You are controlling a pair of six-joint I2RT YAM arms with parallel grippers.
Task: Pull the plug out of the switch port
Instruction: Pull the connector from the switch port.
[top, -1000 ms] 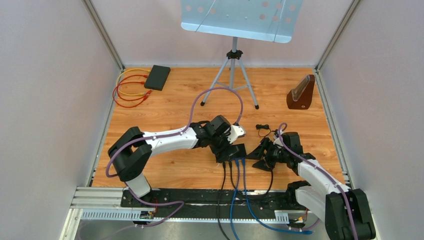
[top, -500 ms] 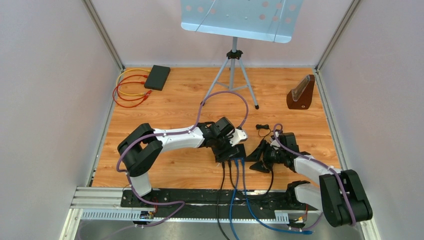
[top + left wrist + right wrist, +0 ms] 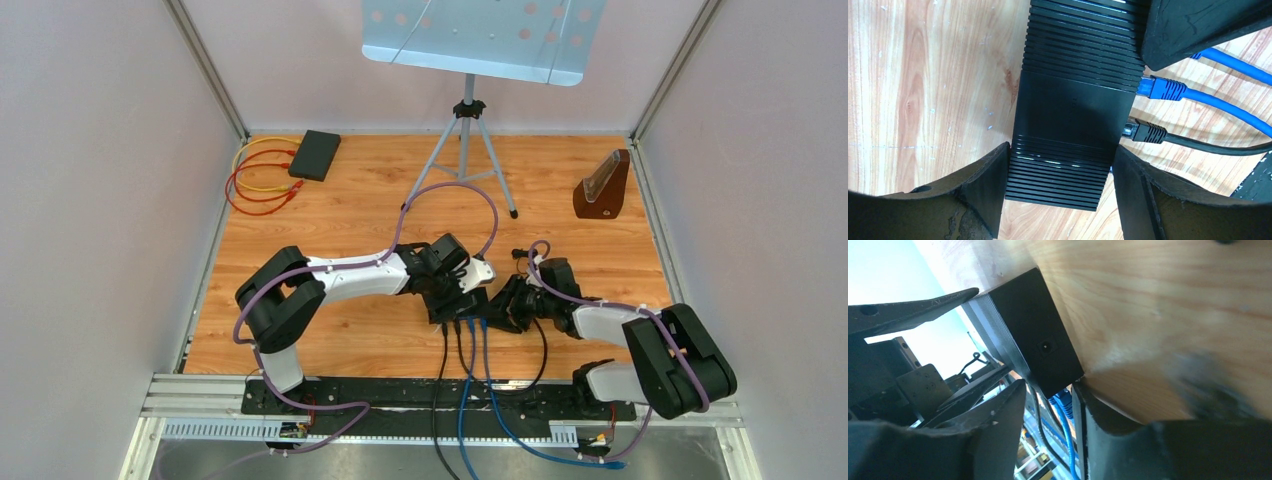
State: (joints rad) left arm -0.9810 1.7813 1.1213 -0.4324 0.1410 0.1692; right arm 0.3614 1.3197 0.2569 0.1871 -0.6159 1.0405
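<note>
The black ribbed switch [image 3: 1073, 115] lies on the wooden floor, and my left gripper [image 3: 1060, 192] is shut on its two long sides. A blue plug [image 3: 1163, 89] and a black plug [image 3: 1148, 132] sit in its ports on the right side, with another blue cable [image 3: 1233, 65] above them. In the top view the switch [image 3: 470, 303] is in the middle, with my right gripper [image 3: 502, 308] right next to its plug side. In the right wrist view my open right gripper [image 3: 1050, 412] straddles the blue plug [image 3: 1063, 402] and a black cable beneath the switch [image 3: 1038, 345].
A tripod music stand [image 3: 465, 150] stands behind the arms. A brown wooden wedge [image 3: 603, 187] is at the back right, and a second black box [image 3: 315, 155] with red and yellow cables [image 3: 255, 180] at the back left. The plugged cables [image 3: 465, 380] run over the front rail.
My right arm has swung left, bringing its gripper from beside the switch up against the plug side. The left arm shifted slightly a second ago and its gripper has since closed on the switch.
</note>
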